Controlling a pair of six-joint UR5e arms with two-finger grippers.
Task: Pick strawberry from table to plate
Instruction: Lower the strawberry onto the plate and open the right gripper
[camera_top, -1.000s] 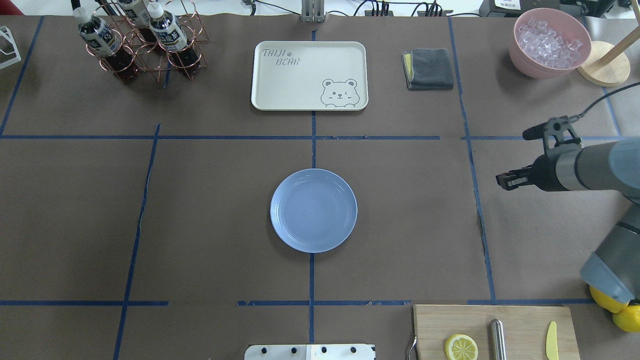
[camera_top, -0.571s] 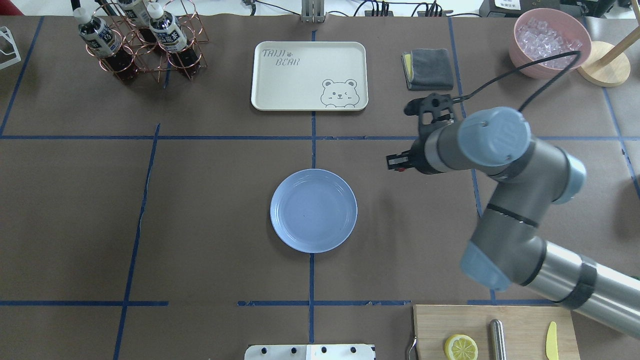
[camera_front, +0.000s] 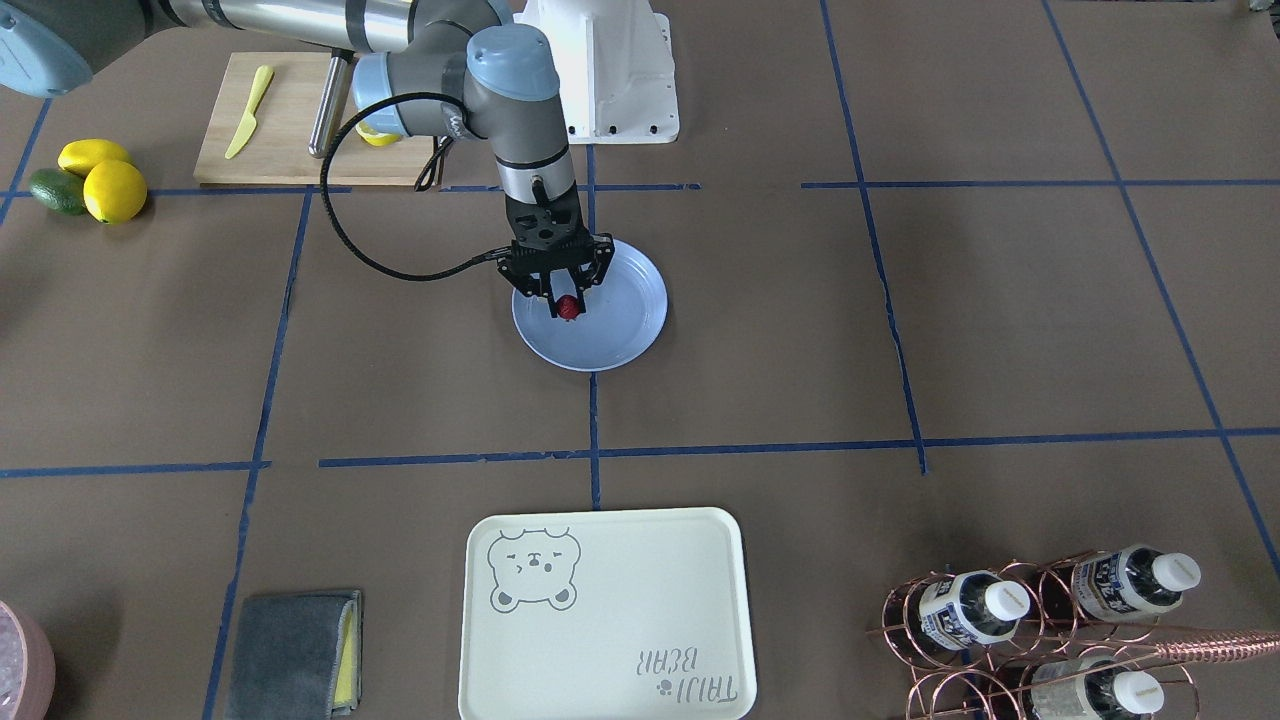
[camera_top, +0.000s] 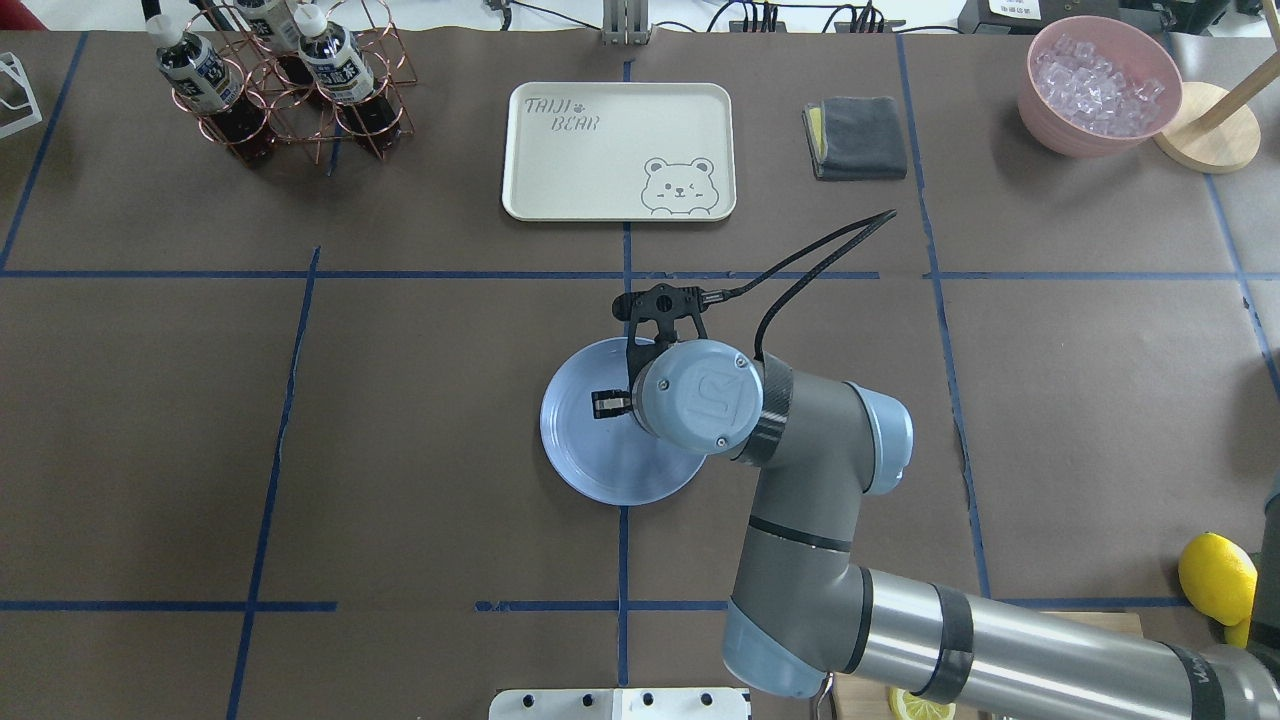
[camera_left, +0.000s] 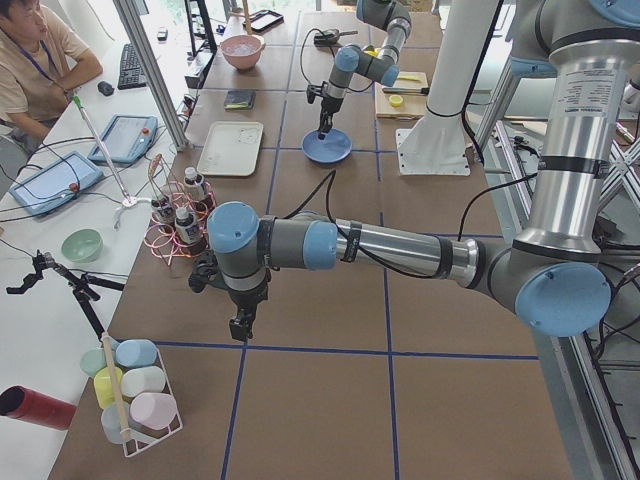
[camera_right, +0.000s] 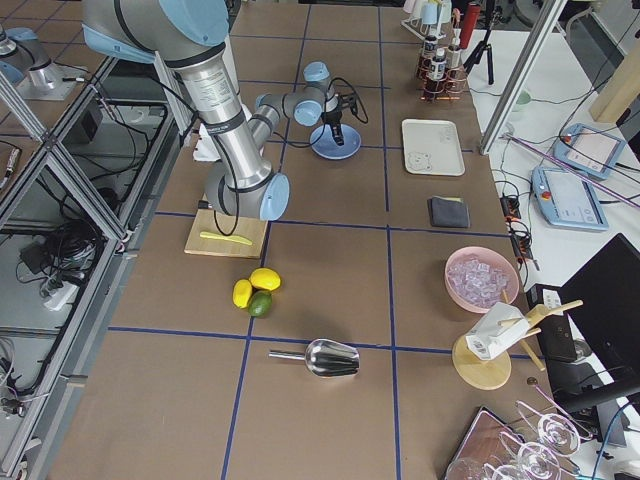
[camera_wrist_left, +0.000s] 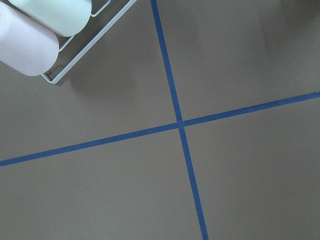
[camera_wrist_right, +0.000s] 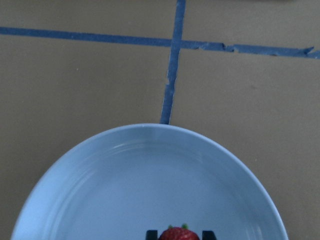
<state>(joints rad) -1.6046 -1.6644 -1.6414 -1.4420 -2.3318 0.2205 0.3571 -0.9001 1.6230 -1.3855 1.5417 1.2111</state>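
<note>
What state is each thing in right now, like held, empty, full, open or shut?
strawberry: gripped over the plate.
right gripper: shut on the strawberry.
left gripper: open or shut, cannot tell.
plate: otherwise bare.
tray: empty.
bowl: full of ice.
bottles: capped.

Right arm: it came in from the robot's right side, bent at the elbow, and ended over the plate.
Right wrist: it sat right above the gripper and faced up.
Right gripper: it pointed straight down, and its two fingers pinched the strawberry just over the plate.
Left arm: it was stretched out long and low above the table, far from the right arm.
Left gripper: it hung pointing down. It looked too small to tell if its fingers were apart or together.
</note>
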